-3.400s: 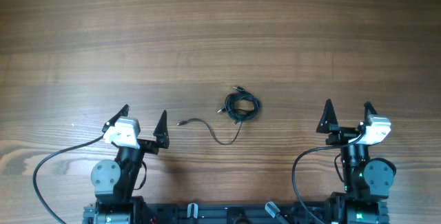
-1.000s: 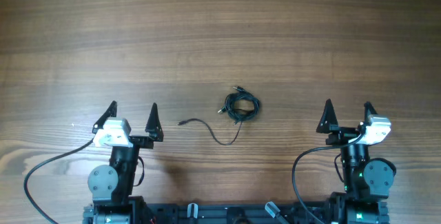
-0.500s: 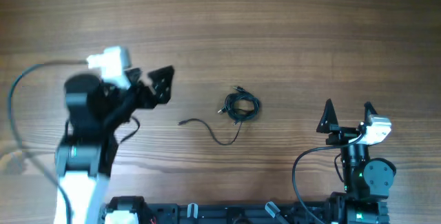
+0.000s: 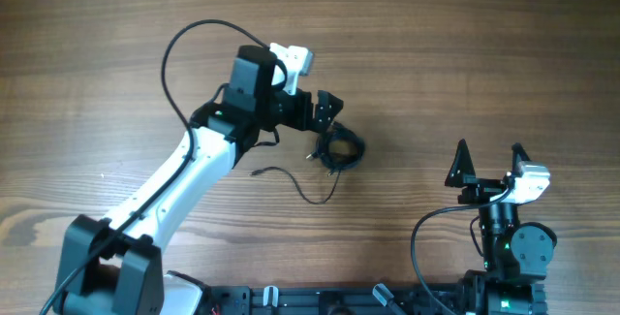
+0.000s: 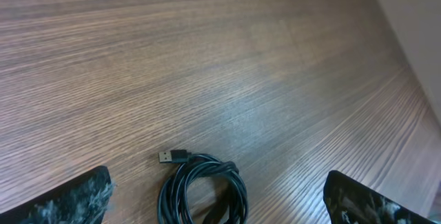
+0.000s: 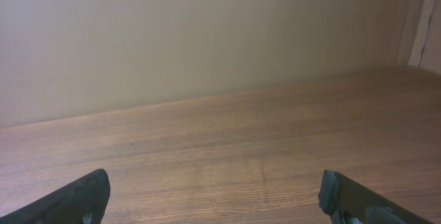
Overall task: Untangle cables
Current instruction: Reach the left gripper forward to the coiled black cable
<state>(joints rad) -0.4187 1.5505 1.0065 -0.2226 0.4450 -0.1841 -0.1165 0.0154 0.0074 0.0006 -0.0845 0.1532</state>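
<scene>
Cables [image 4: 329,165] lie near the middle of the wooden tabletop [image 4: 455,44]: a small coiled bundle [image 4: 341,147] and, just beside it on the robot's side, a loose cord [image 4: 302,191] curving off to the left; whether the two touch is unclear. The left arm is stretched out over the tabletop, its left pincer [image 4: 327,113] spread wide at the far edge of the bundle. In the wrist view the coil sits low between the two fingers [image 5: 69,200], a plug [image 5: 172,156] sticking out, nothing gripped. The right pincer [image 4: 489,146] is spread wide too, empty, well apart at the near right
</scene>
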